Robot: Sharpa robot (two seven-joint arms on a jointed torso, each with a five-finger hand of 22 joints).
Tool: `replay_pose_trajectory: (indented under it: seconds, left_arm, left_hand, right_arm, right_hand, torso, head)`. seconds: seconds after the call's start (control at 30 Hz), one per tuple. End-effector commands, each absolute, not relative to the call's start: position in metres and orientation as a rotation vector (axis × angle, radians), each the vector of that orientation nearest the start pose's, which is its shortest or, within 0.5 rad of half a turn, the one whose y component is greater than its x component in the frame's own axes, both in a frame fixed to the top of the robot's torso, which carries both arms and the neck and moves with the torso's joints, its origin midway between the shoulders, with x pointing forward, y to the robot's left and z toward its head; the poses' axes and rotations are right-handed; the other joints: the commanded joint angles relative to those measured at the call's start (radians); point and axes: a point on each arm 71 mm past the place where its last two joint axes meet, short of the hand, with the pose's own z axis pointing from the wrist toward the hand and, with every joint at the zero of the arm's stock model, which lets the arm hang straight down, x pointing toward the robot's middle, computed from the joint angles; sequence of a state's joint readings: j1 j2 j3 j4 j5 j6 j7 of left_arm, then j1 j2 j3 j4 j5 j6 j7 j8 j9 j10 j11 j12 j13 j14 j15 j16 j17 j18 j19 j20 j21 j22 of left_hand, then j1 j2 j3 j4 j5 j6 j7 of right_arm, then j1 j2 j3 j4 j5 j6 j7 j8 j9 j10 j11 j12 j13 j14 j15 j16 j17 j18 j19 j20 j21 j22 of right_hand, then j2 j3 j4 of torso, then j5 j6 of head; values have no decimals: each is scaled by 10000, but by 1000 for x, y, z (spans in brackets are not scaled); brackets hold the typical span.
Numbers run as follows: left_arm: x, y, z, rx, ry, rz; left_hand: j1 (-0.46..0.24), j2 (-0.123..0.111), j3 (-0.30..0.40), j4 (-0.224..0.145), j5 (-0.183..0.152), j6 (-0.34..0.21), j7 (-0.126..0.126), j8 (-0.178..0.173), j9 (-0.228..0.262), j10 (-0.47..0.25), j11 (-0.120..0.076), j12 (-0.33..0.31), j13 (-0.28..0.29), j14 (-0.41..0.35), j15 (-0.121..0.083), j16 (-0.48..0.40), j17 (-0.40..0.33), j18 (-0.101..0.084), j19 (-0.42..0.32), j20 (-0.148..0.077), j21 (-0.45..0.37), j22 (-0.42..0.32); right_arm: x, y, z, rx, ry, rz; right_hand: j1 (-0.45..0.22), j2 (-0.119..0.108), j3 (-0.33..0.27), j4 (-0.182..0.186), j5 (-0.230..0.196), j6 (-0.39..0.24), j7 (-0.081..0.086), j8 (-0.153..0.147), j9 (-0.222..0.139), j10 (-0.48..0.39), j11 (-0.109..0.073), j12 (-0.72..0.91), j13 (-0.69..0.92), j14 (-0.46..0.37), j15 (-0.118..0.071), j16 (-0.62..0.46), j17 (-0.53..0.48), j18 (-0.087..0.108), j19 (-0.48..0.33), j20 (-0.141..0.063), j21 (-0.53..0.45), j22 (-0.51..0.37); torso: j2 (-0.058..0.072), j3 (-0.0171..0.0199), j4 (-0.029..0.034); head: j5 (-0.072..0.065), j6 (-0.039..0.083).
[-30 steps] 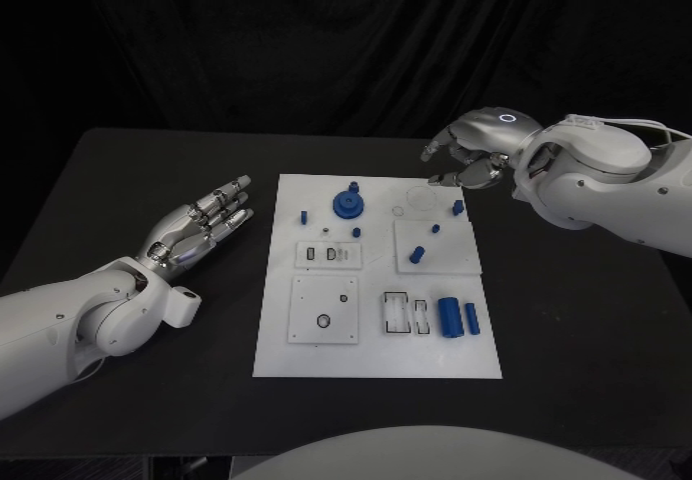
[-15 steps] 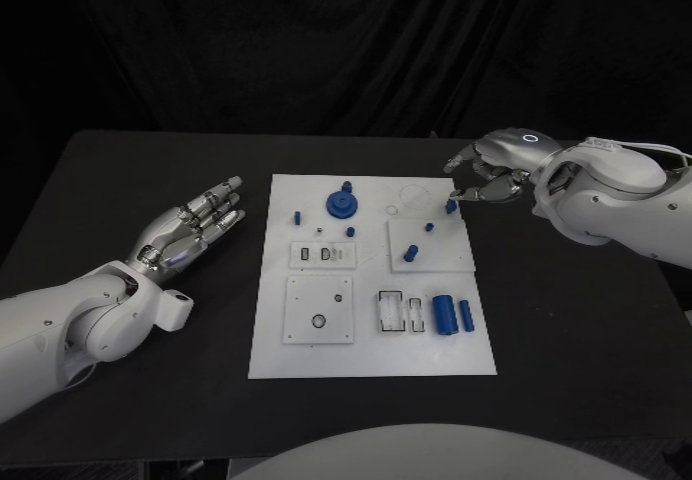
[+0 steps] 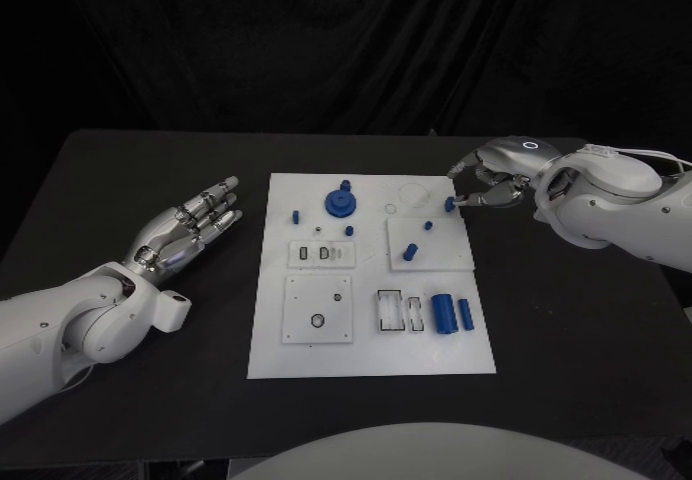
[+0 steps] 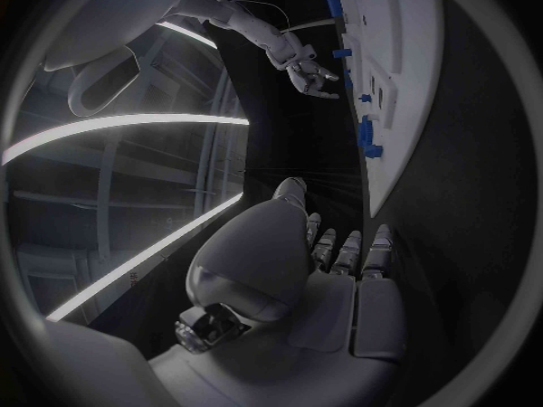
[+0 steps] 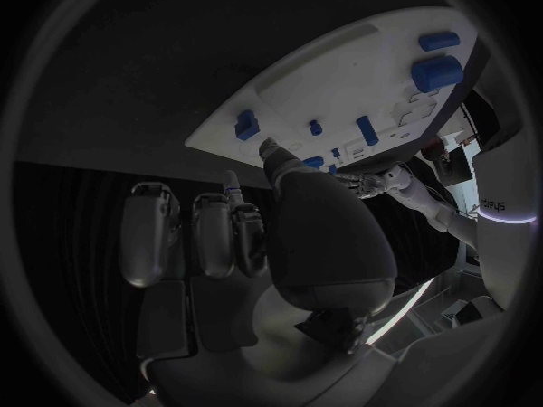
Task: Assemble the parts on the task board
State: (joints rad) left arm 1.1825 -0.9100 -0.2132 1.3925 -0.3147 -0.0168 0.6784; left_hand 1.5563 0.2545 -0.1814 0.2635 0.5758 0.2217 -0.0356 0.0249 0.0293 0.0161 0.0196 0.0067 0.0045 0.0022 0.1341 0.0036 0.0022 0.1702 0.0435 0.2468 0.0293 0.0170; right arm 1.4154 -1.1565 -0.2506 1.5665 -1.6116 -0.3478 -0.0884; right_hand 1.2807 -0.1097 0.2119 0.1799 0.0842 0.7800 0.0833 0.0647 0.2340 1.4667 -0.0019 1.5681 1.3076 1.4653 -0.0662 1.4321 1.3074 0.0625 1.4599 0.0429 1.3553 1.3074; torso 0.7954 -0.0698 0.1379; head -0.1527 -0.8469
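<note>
The white task board lies in the middle of the black table. On it are a blue gear, two blue cylinders and several small blue pegs. My right hand hovers at the board's far right corner with its fingers half curled. Its fingertips are close around a small upright blue peg. In the right wrist view that peg stands free, just off the thumb tip. My left hand hovers over the table left of the board, fingers spread and holding nothing.
Rectangular white inset plates with slots and holes take up the board's near half. Bare black table surrounds the board on all sides. The left wrist view shows the board's edge and my right hand far off.
My right hand has come down and toward the board's far right corner, stopping at the small blue peg. The left hand has stayed put. The camera shifted slightly.
</note>
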Motion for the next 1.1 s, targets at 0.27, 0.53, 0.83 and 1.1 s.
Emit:
replay_pose_trajectory:
  seconds: [0.27,0.53,0.83,1.1]
  left_arm:
    - [465,262,-226,-6063,14706,-17168]
    - [465,261,-227,-6072,14742,-17183]
    - [465,261,-227,-6087,14781,-17191]
    - [465,262,-228,-6107,14815,-17172]
  left_hand:
    - [101,-32,59,-1,30,-19,27,44,3,19,41,-17,6,13,74,-23,-10,105,-5,48,30,11]
    - [105,-32,75,-6,31,-37,23,39,0,12,68,-19,4,14,81,-23,-9,102,-4,52,30,11]
    - [107,-33,81,-7,30,-53,22,37,-2,10,77,-20,4,13,85,-23,-9,102,-2,54,32,11]
    - [109,-34,86,-10,29,-59,22,35,-3,11,85,-20,4,12,88,-23,-10,101,2,57,35,13]
  right_arm:
    - [466,-345,-160,-2442,16519,2484]
    - [467,-344,-165,-2452,16673,2453]
    - [469,-342,-170,-2452,16763,2426]
    - [471,-342,-172,-2418,16890,2304]
  right_hand:
    - [326,13,-98,101,52,363,0,147,0,1041,-68,27,2632,670,-51,-156,1165,-54,-11,-23,-101,1354]
    - [427,24,-139,148,190,540,4,196,25,1041,-67,27,2632,658,-52,-216,1118,-44,-29,-25,-153,1340]
    - [468,48,-206,247,248,799,18,285,101,1041,-60,27,2632,647,-47,-284,1065,-32,-51,-23,-220,1321]
    - [532,85,-232,293,410,970,24,338,175,1041,-54,27,2632,631,-43,-366,998,-13,-86,-20,-314,1284]
  torso:
    - [-5,0,0]
    - [-8,1,5]
    - [-6,0,-2]
    - [-9,1,-4]
  head:
    - [18,-17]
    - [9,-54]
    - [27,-90]
    - [41,-125]
